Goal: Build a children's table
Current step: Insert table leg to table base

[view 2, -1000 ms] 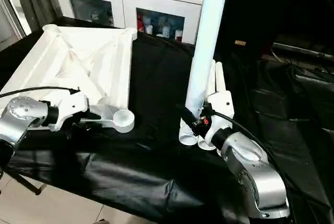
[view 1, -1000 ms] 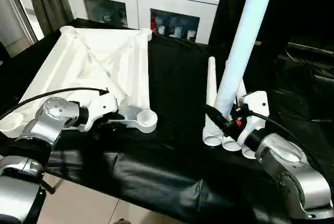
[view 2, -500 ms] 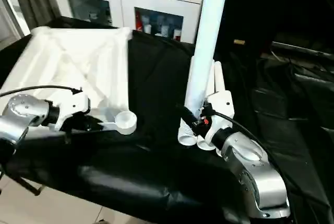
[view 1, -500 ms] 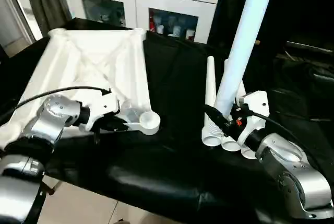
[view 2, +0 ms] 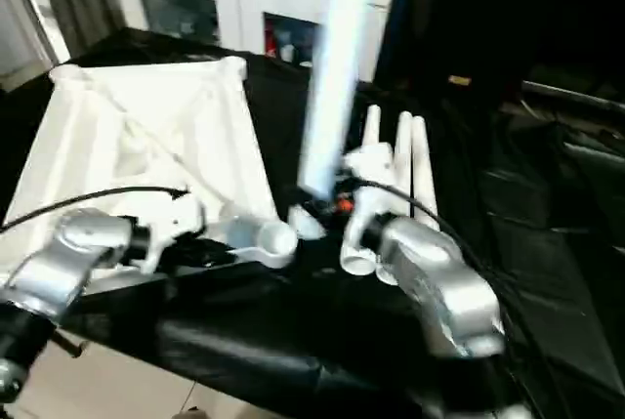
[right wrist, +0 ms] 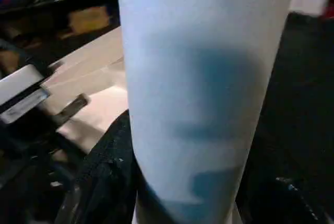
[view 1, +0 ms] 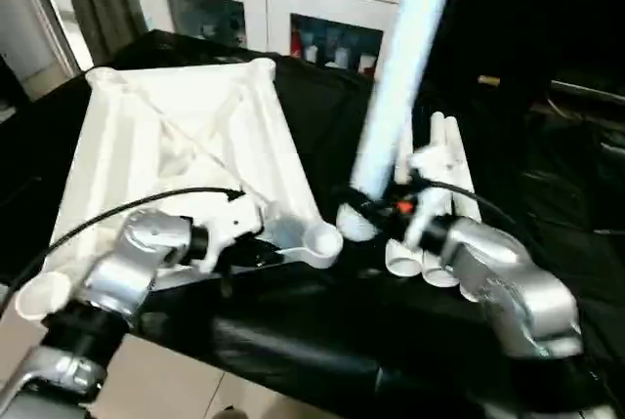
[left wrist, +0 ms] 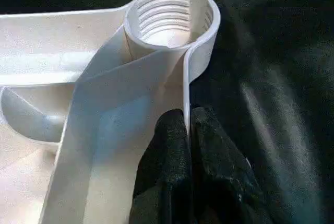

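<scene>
Your left gripper (left wrist: 187, 145) pinches the thin rim of the tabletop (view 1: 176, 136), which lies ribbed side up on the black cloth (view 1: 322, 331), just left of its threaded corner socket (left wrist: 172, 18). Your right gripper (view 1: 366, 206) holds one leg (view 1: 400, 67) upright, apparently close beside that socket. Three more legs (view 1: 444, 146) lie behind.
</scene>
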Tool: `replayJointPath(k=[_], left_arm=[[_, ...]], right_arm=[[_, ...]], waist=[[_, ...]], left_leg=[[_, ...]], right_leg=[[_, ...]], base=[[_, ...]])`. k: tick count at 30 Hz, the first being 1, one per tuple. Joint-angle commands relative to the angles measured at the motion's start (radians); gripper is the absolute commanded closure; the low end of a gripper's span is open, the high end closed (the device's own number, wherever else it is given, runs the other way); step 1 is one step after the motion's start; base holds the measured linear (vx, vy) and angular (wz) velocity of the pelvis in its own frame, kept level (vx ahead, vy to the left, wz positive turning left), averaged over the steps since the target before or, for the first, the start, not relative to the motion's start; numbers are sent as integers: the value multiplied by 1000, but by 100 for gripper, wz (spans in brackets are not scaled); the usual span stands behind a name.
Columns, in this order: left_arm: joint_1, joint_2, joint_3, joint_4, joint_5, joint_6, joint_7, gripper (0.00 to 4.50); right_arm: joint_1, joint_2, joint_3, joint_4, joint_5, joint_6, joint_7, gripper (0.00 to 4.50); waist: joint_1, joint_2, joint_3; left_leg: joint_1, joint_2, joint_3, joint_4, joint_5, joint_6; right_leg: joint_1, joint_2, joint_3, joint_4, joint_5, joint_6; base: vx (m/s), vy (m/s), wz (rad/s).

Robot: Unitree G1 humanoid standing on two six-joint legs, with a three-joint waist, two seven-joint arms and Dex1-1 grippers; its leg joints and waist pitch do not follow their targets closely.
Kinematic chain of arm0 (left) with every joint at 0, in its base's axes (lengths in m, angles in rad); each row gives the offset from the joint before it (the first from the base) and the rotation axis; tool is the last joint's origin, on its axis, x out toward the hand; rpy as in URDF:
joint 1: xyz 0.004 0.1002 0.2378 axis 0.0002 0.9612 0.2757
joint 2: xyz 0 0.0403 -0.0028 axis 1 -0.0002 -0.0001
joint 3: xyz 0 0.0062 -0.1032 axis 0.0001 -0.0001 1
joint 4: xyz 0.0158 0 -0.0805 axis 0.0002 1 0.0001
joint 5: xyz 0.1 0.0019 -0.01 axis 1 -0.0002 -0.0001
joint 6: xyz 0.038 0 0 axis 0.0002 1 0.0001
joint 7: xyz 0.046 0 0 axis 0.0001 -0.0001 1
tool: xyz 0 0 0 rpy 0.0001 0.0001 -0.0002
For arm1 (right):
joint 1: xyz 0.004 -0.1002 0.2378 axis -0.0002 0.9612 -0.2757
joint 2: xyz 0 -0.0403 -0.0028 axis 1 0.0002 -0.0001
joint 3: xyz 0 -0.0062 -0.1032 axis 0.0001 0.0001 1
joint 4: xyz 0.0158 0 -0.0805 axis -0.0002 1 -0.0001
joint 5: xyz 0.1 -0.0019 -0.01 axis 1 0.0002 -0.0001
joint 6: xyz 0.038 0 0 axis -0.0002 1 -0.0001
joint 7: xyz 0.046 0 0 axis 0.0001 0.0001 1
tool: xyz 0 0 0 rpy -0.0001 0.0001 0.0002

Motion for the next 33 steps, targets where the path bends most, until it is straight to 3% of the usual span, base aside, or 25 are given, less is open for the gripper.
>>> replayJointPath(k=[1,2,3,10,18,19,22,26,32,33], left_arm=[[0,-9,-7,-22,13,9,25,450],[3,-8,-7,-26,15,13,25,450],[7,-6,-8,-37,14,21,26,450],[-1,8,-14,-41,6,39,2,450],[-9,5,-17,-46,8,44,-2,450],[-10,5,-18,-46,9,44,0,450],[-13,3,-18,-47,10,47,4,450],[-10,4,-17,-51,9,52,3,450],[-7,11,-14,-50,10,49,2,450],[-8,13,-13,-47,10,46,1,450]], right_arm=[[-24,-1,13,27,-9,-4,23,257],[-31,0,22,39,-12,-6,30,257],[-40,1,34,56,-24,-9,38,257],[-78,27,57,173,-57,-67,44,257],[-139,88,43,332,-59,-124,56,257],[-143,91,46,342,-62,-128,59,257],[-155,100,65,383,-78,-150,75,257],[-169,114,72,447,-102,-205,79,257],[-173,143,30,490,-81,-247,80,257],[-166,145,17,499,-70,-255,89,257]], waist=[[-3,4,-57],[-3,-8,-56],[0,-1,-56],[-5,-4,-54],[-9,-5,-52],[-9,-10,-46],[-8,-10,-41],[-10,-7,-40],[-17,-2,-38],[-18,4,-38]], left_leg=[[5,21,7,-74,-97,-13],[5,21,10,-74,-97,-9],[5,22,8,-74,-94,-10],[7,21,11,-76,-110,-28],[7,21,12,-74,-80,-13],[5,21,12,-76,-83,-12],[5,22,12,-80,-122,-17],[8,24,11,-82,-143,-23],[8,25,9,-85,-173,-29],[8,25,9,-86,-181,-31]], right_leg=[[43,-62,29,-58,45,-201],[43,-62,29,-60,42,-199],[42,-64,30,-58,35,-196],[39,-63,29,-59,16,-196],[39,-60,28,-53,76,-214],[38,-59,28,-56,70,-212],[36,-63,29,-61,1,-204],[32,-63,29,-64,-27,-202],[32,-64,30,-66,-46,-206],[31,-64,30,-67,-48,-208]], base=[[0,0,0],[0,0,0],[0,0,0],[0,0,0],[0,0,0],[0,0,0],[0,0,0],[0,0,0],[0,0,0],[0,0,0]])
